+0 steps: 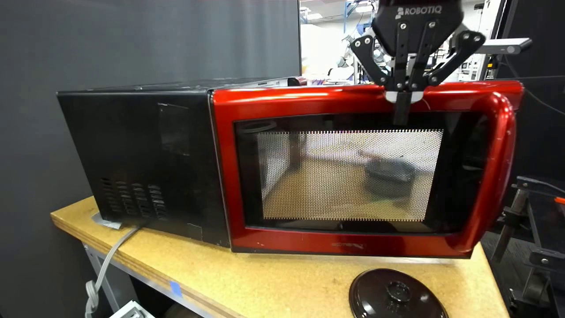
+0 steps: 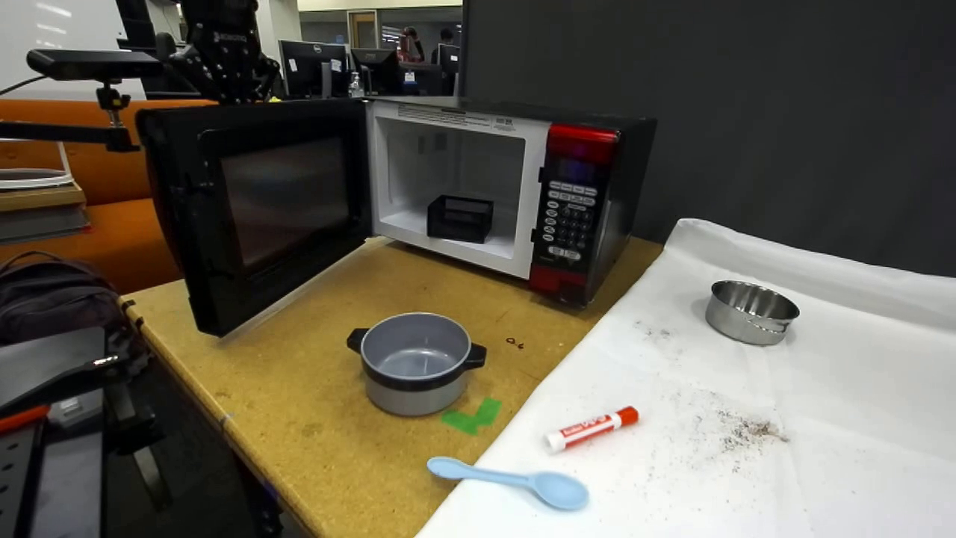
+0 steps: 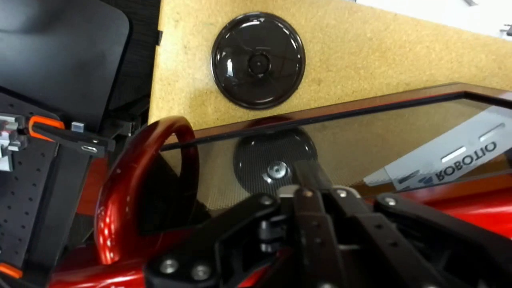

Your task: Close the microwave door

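Observation:
The microwave (image 1: 141,163) has a black vented casing and stands on a wooden table. In an exterior view its white interior and red-and-black control panel (image 2: 571,202) show. The red microwave door (image 1: 348,176) is swung wide open; its black inner side (image 2: 284,202) shows in an exterior view. My gripper (image 1: 401,117) points down at the door's outer face, near the top edge, toward the handle end. Its fingers are together with nothing between them. In the wrist view the fingers (image 3: 310,176) are close to the door window (image 3: 360,148); I cannot tell whether they touch it.
A dark round lid (image 3: 258,60) lies on the table outside the door. A grey pot (image 2: 414,373) stands before the opening. A blue spoon (image 2: 515,482), a marker (image 2: 592,428) and a steel bowl (image 2: 750,314) lie nearby. A black basket (image 2: 459,218) sits inside the microwave.

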